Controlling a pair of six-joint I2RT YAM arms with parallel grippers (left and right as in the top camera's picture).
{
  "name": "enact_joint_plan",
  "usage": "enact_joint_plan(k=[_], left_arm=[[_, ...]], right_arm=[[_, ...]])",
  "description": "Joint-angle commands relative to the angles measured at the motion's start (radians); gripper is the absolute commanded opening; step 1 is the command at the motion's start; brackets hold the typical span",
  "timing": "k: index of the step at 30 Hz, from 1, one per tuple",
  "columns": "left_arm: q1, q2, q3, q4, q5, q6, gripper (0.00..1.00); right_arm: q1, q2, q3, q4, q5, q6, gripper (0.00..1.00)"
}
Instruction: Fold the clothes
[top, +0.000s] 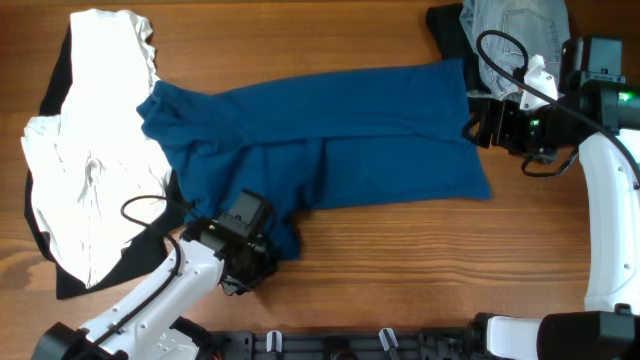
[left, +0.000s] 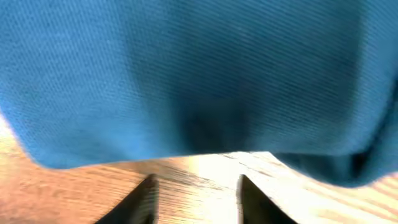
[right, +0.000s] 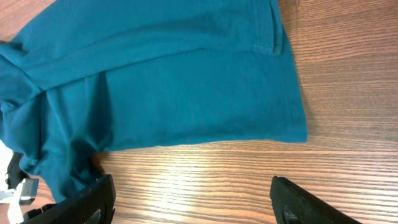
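The clothes lie on the wooden table. A deep-blue shirt (top: 330, 140) is spread across the middle, with a white garment (top: 90, 150) over black garments (top: 55, 85) to its left. Light-blue denim (top: 515, 25) sits at the back right. My left gripper (top: 268, 258) is at the shirt's front-left corner. In the left wrist view the blue fabric (left: 199, 74) fills the top, and the left gripper (left: 196, 190) stands open with bare wood between its fingertips (left: 144, 200). My right gripper (top: 472, 125) is at the shirt's right edge. It (right: 189, 190) is wide open over bare wood, just short of the shirt's hem (right: 205, 106).
Bare wooden table (top: 420, 260) runs along the front and to the right of the shirt. The right arm (top: 605, 200) stands along the right edge. A black rail (top: 330, 345) lines the table's front edge.
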Motion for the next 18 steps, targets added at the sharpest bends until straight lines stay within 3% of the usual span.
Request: enact_joint_plan(k=[1, 5, 11, 14, 18], left_arm=[[-0.042, 0.004, -0.006, 0.001, 0.053, -0.014, 0.32], [-0.073, 0.010, -0.006, -0.016, 0.006, -0.062, 0.33], [-0.052, 0.083, -0.006, -0.042, -0.083, -0.091, 0.52], [0.038, 0.088, -0.005, -0.041, -0.123, -0.090, 0.60], [0.190, 0.088, 0.012, -0.040, -0.108, -0.079, 0.60]], right_arm=[[0.003, -0.009, -0.002, 0.005, -0.023, -0.013, 0.80], [0.003, -0.009, -0.002, 0.005, -0.023, -0.013, 0.80], [0.003, -0.009, -0.002, -0.003, -0.023, -0.014, 0.80], [0.003, -0.009, -0.002, -0.003, -0.023, -0.013, 0.80], [0.003, -0.009, -0.002, -0.003, -0.023, -0.014, 0.80]])
